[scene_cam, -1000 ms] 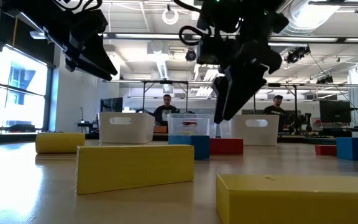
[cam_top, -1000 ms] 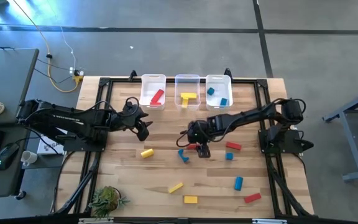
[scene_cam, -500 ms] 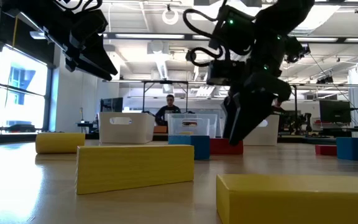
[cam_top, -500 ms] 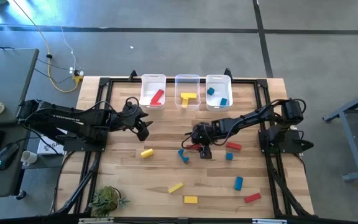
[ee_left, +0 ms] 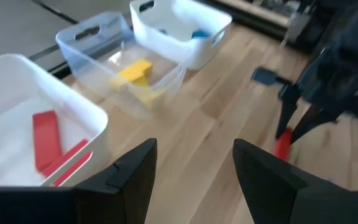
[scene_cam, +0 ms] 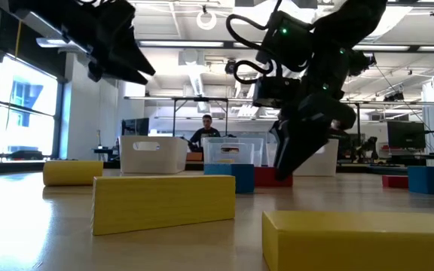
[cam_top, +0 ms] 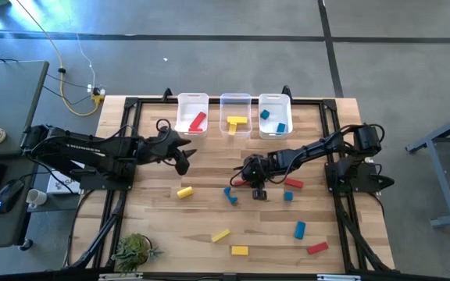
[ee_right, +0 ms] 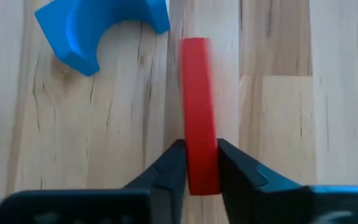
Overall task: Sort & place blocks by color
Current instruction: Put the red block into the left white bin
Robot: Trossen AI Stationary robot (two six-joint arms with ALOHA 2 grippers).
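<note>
My right gripper (cam_top: 250, 183) is down at the table's middle, shut on a red bar block (ee_right: 199, 106) that lies on the wood. A blue arch-shaped block (ee_right: 98, 31) lies just beside that bar. My left gripper (cam_top: 180, 159) hangs open and empty above the table, in front of the red bin (cam_top: 192, 115). The red bin holds red blocks (ee_left: 48, 140), the middle bin (cam_top: 236, 115) yellow ones (ee_left: 132, 78), the right bin (cam_top: 275, 115) blue ones. More red, yellow and blue blocks lie scattered over the near half of the table. My right gripper pinches the red bar's two long sides (ee_right: 201, 174) between its two fingers, at the end of the bar nearest the wrist. The fingers come from above, pointing down, and lie along the bar. The bar lies on the table.
Loose blocks near the right gripper: a blue one (cam_top: 230, 195), a red one (cam_top: 293, 183), a blue one (cam_top: 288, 196). Farther toward the near edge lie yellow bars (cam_top: 220, 235) (cam_top: 240, 250), a blue block (cam_top: 299, 229) and a red one (cam_top: 317, 248). A small plant (cam_top: 135, 250) stands at the near left corner.
My right gripper has gone down to the table and shut on the red bar. My left gripper has shifted slightly toward the bins, still open.
</note>
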